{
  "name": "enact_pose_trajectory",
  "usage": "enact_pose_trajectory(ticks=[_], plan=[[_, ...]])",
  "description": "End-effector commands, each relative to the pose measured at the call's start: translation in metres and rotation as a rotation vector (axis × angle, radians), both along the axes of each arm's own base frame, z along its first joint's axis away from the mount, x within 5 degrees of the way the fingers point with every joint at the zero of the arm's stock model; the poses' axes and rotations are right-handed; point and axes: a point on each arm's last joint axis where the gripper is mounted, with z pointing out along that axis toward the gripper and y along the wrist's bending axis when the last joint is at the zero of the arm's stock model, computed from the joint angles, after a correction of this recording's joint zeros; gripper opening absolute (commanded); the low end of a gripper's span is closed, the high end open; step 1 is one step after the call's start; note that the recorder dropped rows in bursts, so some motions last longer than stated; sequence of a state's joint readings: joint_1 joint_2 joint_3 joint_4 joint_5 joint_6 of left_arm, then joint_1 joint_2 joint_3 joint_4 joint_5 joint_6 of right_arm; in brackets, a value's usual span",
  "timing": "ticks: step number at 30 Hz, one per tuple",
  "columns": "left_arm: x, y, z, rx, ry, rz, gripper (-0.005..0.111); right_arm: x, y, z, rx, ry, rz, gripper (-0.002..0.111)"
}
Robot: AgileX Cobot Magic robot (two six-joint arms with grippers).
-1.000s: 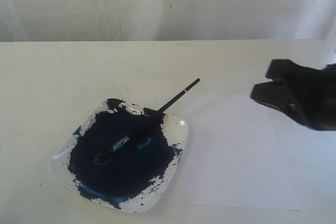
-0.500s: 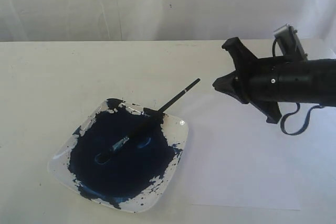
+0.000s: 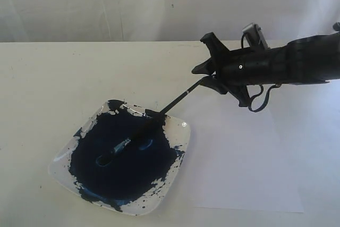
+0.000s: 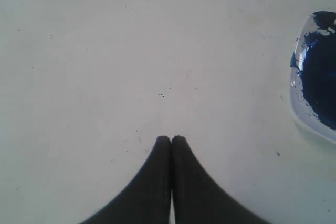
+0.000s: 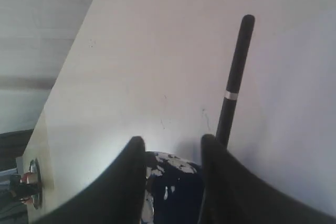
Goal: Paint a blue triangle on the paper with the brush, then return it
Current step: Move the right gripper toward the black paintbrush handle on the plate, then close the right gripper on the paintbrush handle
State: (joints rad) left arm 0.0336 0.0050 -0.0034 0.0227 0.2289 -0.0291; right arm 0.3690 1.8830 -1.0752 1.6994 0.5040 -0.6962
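Observation:
The brush [image 3: 159, 114] lies with its bristles in the dark blue paint on the clear plate [image 3: 182, 133]. Its black handle sticks out over the rim toward the back right. My right gripper [image 3: 200, 55] hovers open just at the handle's end. In the right wrist view the handle [image 5: 234, 74] runs past the outer side of one finger [image 5: 209, 148], not between the two, and the plate [image 5: 176, 163] shows in the gap. The white paper [image 3: 239, 158] lies right of the plate and is blank; no blue triangle shows. My left gripper [image 4: 171, 139] is shut over bare table.
The cream table [image 3: 64, 78] ends at a white backdrop [image 3: 159, 3] behind. The plate's rim [image 4: 300, 109] shows at the edge of the left wrist view, away from the left gripper. The left arm is outside the exterior view.
My right arm has swung in from the right edge of the exterior view to the end of the brush handle, gripper open. Brush and plate have not moved.

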Motion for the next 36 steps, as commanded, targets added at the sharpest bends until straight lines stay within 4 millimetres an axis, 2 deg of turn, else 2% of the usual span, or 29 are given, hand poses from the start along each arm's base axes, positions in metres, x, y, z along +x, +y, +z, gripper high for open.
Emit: enact_pose_trajectory(ticks=[1, 5, 11, 20, 36], plan=[[0.0, 0.0, -0.001, -0.006, -0.006, 0.005, 0.0, 0.007, 0.01, -0.015, 0.024, 0.031, 0.023, 0.047], [0.0, 0.0, -0.001, -0.006, -0.006, 0.005, 0.0, 0.01, 0.028, -0.027, 0.016, 0.035, 0.053, 0.047], [0.0, 0.0, -0.001, -0.006, -0.006, 0.005, 0.0, 0.018, 0.031, -0.04, 0.006, 0.051, 0.054, 0.047], [0.0, 0.0, -0.001, -0.006, -0.006, 0.005, 0.0, 0.01, 0.045, -0.06, -0.012, 0.108, 0.074, 0.047], [0.0, 0.0, -0.001, -0.006, -0.006, 0.005, 0.0, 0.015, 0.049, -0.056, -0.035, 0.082, 0.047, 0.047]])
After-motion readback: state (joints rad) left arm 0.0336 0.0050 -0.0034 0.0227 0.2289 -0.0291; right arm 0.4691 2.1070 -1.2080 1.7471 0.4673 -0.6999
